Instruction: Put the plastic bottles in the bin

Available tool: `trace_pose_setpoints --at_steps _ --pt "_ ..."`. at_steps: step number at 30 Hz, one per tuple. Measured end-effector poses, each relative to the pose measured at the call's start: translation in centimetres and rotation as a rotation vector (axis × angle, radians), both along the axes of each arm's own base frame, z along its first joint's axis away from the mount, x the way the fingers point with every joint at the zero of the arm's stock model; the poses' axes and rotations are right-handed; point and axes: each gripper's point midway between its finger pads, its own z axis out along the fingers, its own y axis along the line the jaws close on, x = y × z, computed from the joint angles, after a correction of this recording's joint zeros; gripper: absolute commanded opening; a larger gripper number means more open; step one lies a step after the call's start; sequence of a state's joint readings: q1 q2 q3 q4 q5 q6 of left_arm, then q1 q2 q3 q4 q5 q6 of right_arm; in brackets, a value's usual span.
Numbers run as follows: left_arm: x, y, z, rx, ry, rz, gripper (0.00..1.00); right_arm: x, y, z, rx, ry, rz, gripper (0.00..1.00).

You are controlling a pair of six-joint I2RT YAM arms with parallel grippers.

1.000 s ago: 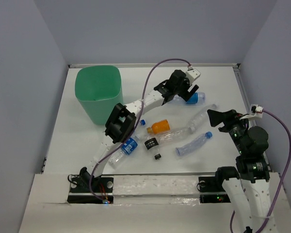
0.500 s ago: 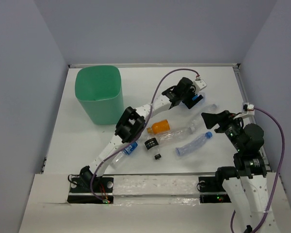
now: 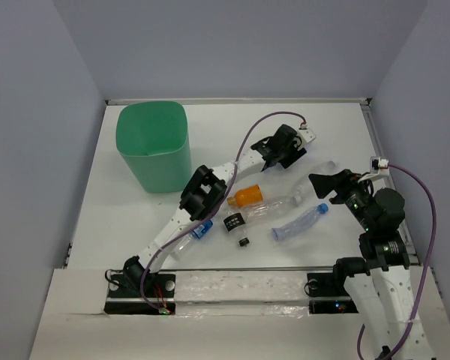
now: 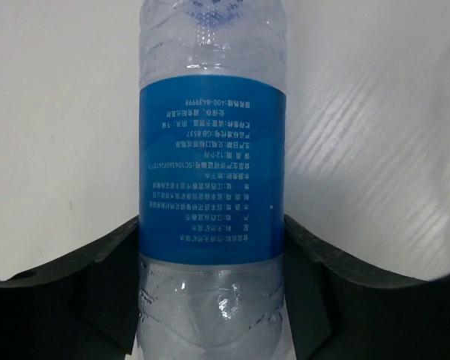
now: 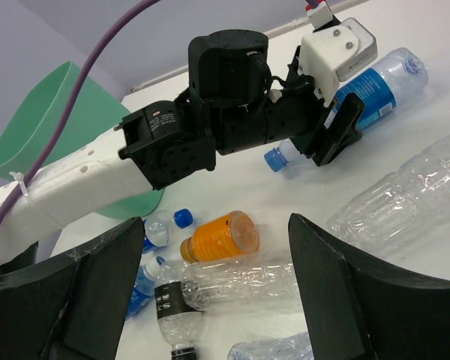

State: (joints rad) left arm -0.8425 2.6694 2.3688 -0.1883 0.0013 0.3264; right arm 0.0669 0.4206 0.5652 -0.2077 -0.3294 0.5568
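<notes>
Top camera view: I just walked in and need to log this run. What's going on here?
The left gripper, on an arm stretched across the table, sits around a blue-labelled bottle lying at the far side, one finger on each side of it. The bottle rests on the table. The right gripper hangs open and empty near the right edge. Several others, among them an orange bottle, lie in the middle. The green bin stands at the far left.

Top overhead; L wrist tight on bottle [image 4: 210, 187]; R wrist shares it.
</notes>
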Motion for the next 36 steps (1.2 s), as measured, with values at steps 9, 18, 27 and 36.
trace_pose_setpoints --at_steps 9,18,27,36 --pt "1.2 1.3 0.8 -0.040 -0.021 0.072 0.52 0.9 -0.4 -1.1 -0.004 0.035 -0.031 0.83" --pt "1.8 5.3 20.8 -0.426 -0.086 0.140 0.54 2.8 -3.0 -5.9 0.011 0.176 -0.211 0.99" --pt "-9.1 24.8 52.9 -1.016 -0.505 0.204 0.56 5.3 -5.1 -11.0 -0.025 0.354 -0.347 1.00" --pt "-3.7 39.6 41.7 -0.984 -0.484 0.659 0.58 7.1 -6.9 -12.0 -0.045 0.359 -0.457 1.00"
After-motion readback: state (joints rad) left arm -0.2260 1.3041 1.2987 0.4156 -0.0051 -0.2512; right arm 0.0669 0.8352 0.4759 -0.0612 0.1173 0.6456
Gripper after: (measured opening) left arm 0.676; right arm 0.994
